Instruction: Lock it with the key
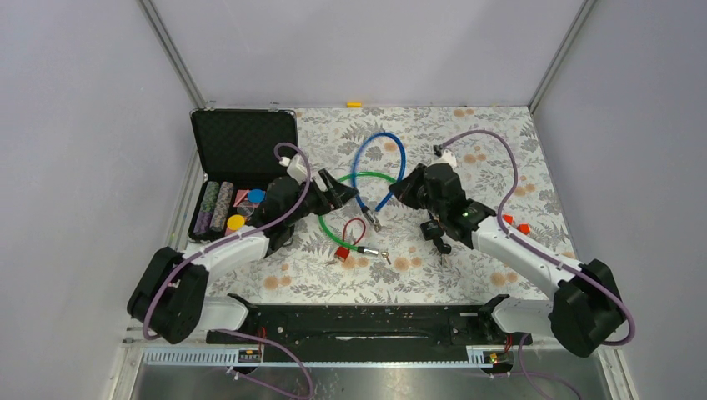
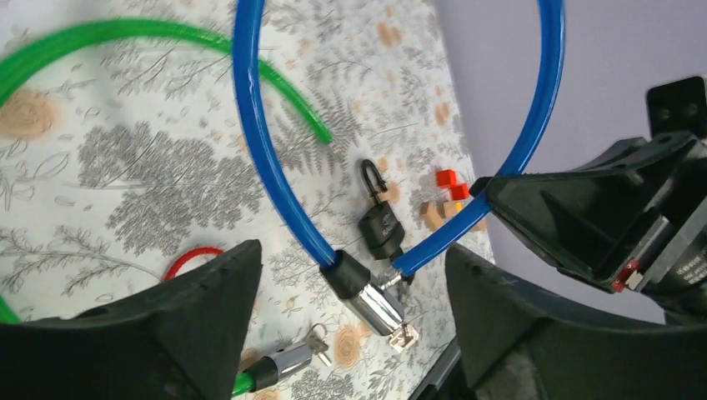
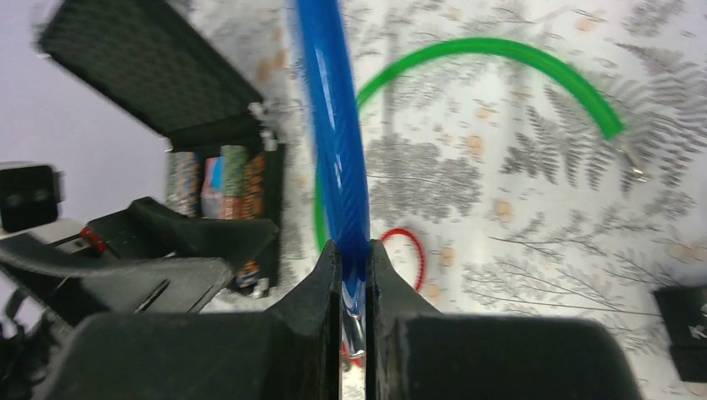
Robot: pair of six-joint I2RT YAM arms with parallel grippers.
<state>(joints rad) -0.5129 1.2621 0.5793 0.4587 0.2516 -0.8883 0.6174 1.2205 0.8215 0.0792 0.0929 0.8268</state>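
Left wrist: lock [image 2: 250, 125], blue loop at table [image 2: 100, 183] centre, key [image 2: 404, 336] in its silver end. Cable likely springy, slick; take the dark collar. State: left gripper [image 2: 352, 254] spread, empty; right gripper [image 3: 354, 258] pinching cable.

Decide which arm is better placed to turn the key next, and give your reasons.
Left, probably. The left tool stands open, with the key at the end of the lock showing between its fingers; the right tool is shut on the lock, busy holding it.
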